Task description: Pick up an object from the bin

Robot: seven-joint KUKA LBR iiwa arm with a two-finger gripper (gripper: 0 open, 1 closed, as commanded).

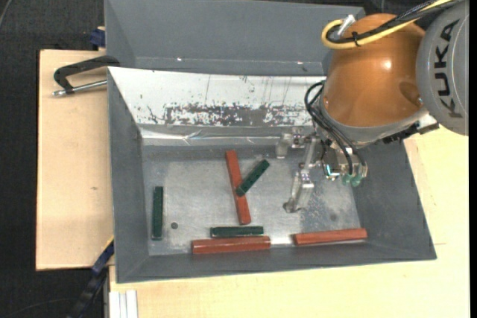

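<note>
A red bar [330, 237] lay flat just below the gripper [297, 202]; a dark green bar [253, 176] sat tilted at its view-left.

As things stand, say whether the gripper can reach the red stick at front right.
Probably yes: the gripper hangs near the red stick with nothing between them, though the stick hugs the front wall.

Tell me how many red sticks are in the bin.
3 red sticks: one slanting in the middle, one front centre, one front right. The arm could hide more.
</note>
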